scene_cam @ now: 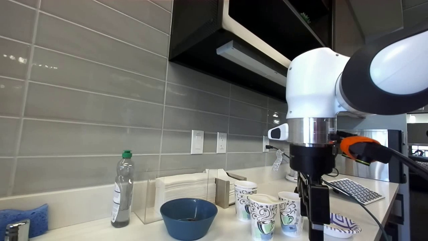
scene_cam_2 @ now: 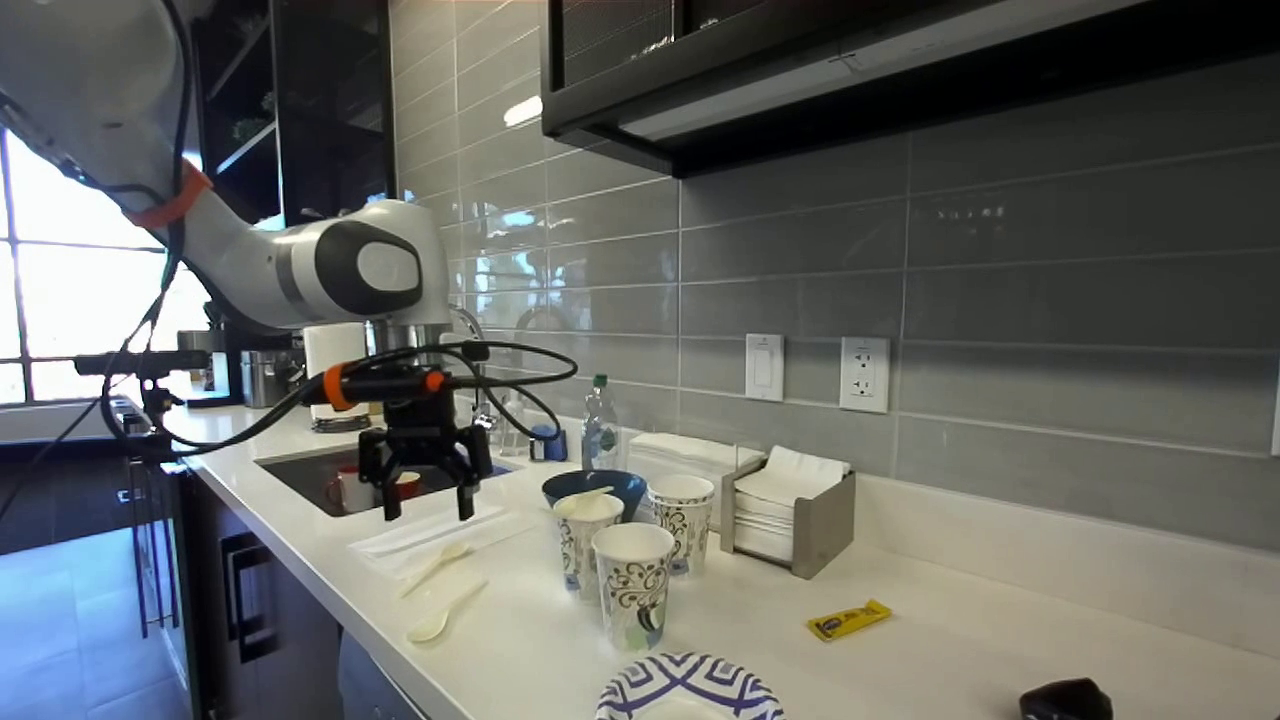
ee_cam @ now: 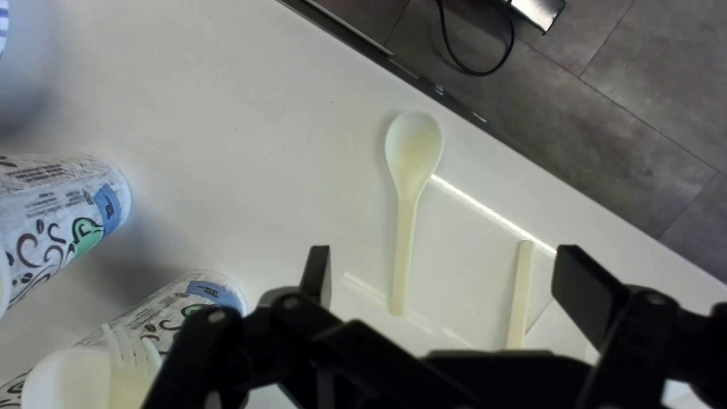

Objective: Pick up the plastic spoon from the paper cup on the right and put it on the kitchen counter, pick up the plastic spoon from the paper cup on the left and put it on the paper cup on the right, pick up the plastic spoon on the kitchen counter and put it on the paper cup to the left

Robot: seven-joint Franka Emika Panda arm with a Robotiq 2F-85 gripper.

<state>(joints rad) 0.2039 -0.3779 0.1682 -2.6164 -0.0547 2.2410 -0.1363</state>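
Observation:
A pale plastic spoon (ee_cam: 406, 227) lies on the kitchen counter (ee_cam: 244, 91); it also shows in an exterior view (scene_cam_2: 447, 612). Beside it lies a second spoon (scene_cam_2: 437, 567), of which the wrist view shows only the handle (ee_cam: 518, 298). One paper cup (scene_cam_2: 585, 545) has a pale utensil in it; the wrist view shows fork tines (ee_cam: 129, 358) there. Another paper cup (scene_cam_2: 635, 585) stands beside it with nothing sticking out. My gripper (scene_cam_2: 430, 510) is open and empty above the counter. In the wrist view its fingers (ee_cam: 448, 284) stand wide on either side of both handles.
Stacked paper cups (scene_cam_2: 685, 520) and a blue bowl (scene_cam: 189, 219) stand behind. A patterned paper plate (scene_cam_2: 690, 690), a napkin holder (scene_cam_2: 828, 520), a yellow packet (scene_cam_2: 848, 620) and a green-capped bottle (scene_cam: 122, 194) are near. The sink (scene_cam_2: 315, 480) and counter front edge lie to one side.

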